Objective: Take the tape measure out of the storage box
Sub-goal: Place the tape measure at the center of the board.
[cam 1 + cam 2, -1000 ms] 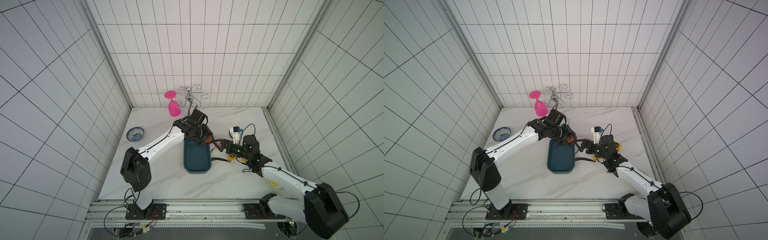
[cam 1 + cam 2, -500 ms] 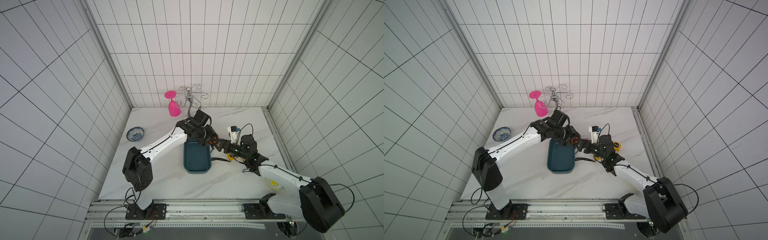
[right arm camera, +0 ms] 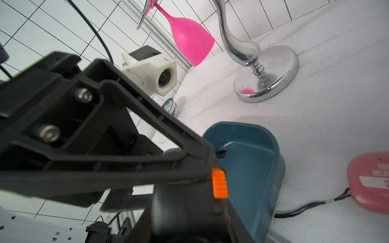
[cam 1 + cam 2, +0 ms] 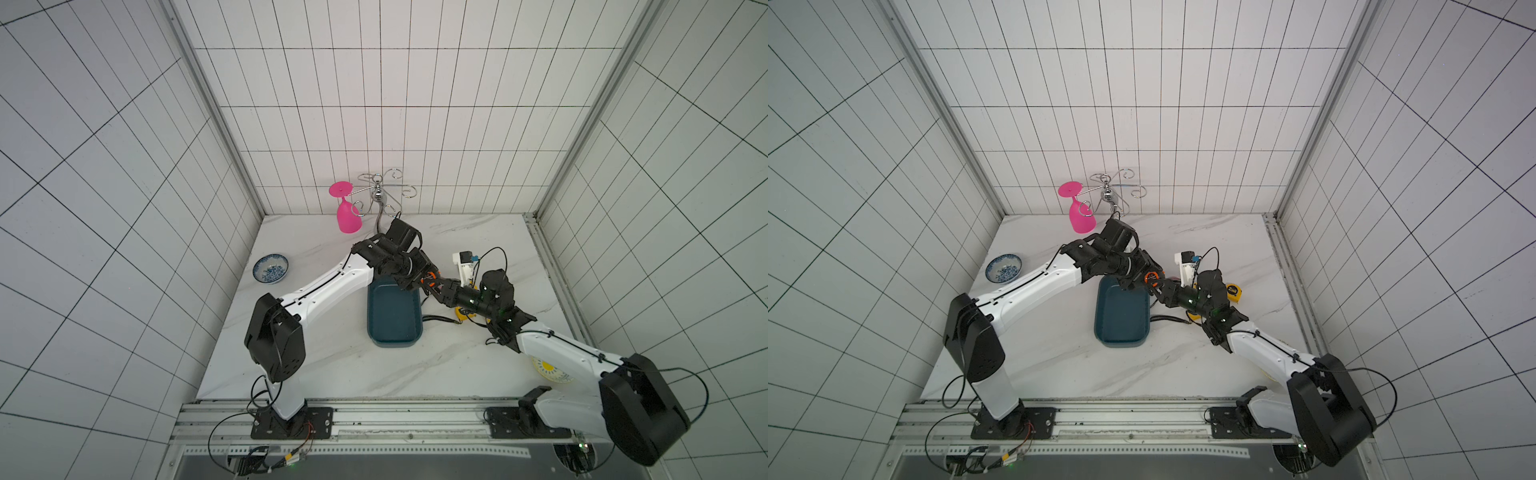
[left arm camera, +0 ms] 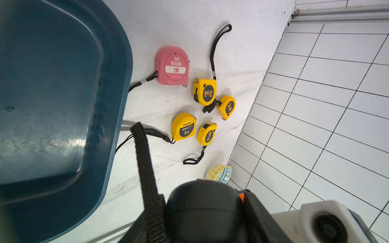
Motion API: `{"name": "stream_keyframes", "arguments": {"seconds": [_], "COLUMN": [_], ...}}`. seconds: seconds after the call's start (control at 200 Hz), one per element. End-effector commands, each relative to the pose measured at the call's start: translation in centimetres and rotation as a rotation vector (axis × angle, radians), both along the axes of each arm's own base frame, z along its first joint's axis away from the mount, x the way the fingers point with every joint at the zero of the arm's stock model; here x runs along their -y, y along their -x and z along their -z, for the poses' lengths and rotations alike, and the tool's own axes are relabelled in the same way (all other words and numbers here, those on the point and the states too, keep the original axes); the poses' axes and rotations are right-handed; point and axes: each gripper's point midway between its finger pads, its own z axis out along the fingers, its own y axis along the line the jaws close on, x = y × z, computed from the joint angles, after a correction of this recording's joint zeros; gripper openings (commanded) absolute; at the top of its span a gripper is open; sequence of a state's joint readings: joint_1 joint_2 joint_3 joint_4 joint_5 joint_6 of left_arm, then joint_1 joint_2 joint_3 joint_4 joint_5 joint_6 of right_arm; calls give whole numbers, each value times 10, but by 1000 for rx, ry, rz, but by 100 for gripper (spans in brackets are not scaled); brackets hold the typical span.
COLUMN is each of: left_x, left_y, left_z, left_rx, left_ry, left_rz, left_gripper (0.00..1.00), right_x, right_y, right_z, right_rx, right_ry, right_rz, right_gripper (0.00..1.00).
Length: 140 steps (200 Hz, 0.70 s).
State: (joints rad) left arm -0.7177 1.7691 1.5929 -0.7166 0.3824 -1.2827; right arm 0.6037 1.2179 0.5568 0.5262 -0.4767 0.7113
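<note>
I've got the black tape measure (image 4: 430,280) up in the air over the 1 o'clock corner of the storage box (image 4: 392,320), which sits mid-way across the table (image 4: 332,365). The left pincer (image 4: 421,277) and right pincer (image 4: 437,286) both meet on it; which one actually grips, I cannot tell.

Left wrist view: a glossy, smooth teal plastic storage box (image 5: 117,63) at left. At bottom centre, a black tape measure (image 5: 202,206) of matt plastic with a woven cloth strap (image 5: 145,168). The table (image 5: 168,25) looks matt and marble-patterned.
</note>
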Motion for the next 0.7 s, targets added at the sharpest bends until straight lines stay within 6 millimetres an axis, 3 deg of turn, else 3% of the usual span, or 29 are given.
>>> {"name": "stream_keyframes", "arguments": {"seconds": [0.0, 0.11, 0.31, 0.455, 0.695], "left_x": [2, -11, -40, -57, -67], "left_y": [-2, -7, -14, -18, -22], "left_z": [-12, -9, -6, -3, 1], "left_rx": [39, 53, 73, 76, 73], "left_ry": [36, 5, -40, -59, -67], "left_rz": [29, 16, -25, -54, -68], "left_gripper": [73, 97, 98, 97, 98], "right_x": [14, 27, 51, 57, 62], "right_y": [3, 8, 22, 41, 73], "right_z": [6, 13, 24, 38, 76], "right_rx": [-30, -75, -170, -252, -420], "right_ry": [6, 4, -2, 24, 96], "right_rz": [39, 47, 41, -14, -90], "right_gripper": [29, 28, 28, 28, 29]}}
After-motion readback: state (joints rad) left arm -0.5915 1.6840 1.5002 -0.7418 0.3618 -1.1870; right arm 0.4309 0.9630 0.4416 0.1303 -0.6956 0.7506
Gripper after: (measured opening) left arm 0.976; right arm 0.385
